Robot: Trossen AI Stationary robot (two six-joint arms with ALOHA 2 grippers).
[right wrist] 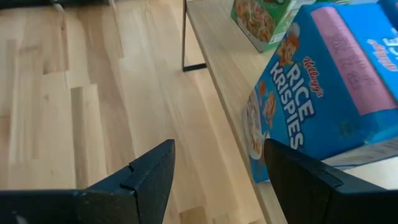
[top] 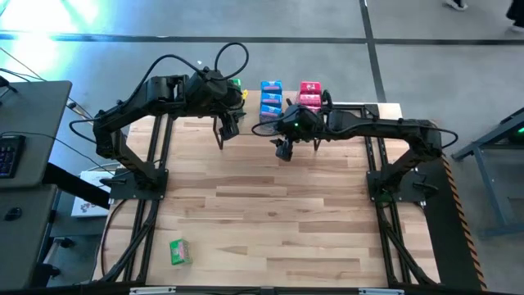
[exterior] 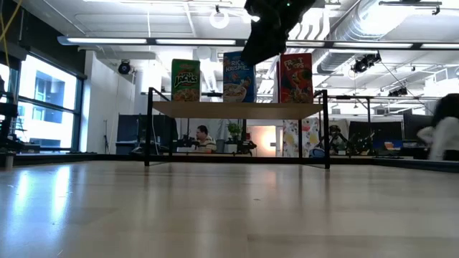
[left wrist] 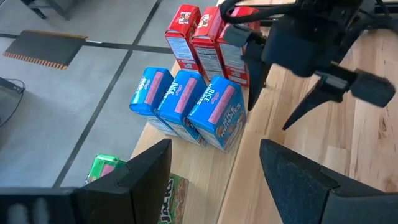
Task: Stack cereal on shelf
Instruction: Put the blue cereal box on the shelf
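The shelf (top: 370, 108) stands along the table's far edge. On its plank stand three blue boxes (left wrist: 186, 106), three red boxes (left wrist: 202, 40) and green boxes (left wrist: 104, 168), the last partly hidden by my left arm. From the low view (exterior: 237, 109) one green, one blue and one red face show upright. Another green box (top: 179, 251) lies flat on the table's near-left part. My left gripper (top: 227, 131) hovers open just in front of the shelf near the green boxes. My right gripper (top: 284, 152) hovers open in front of the blue boxes (right wrist: 323, 93). Both are empty.
The wide wooden tabletop (top: 270, 221) stretches between the shelf and the near edge. The shelf's black leg (right wrist: 185, 37) stands just ahead of my right gripper. The two arms are close together in front of the shelf. People and desks show in the room behind.
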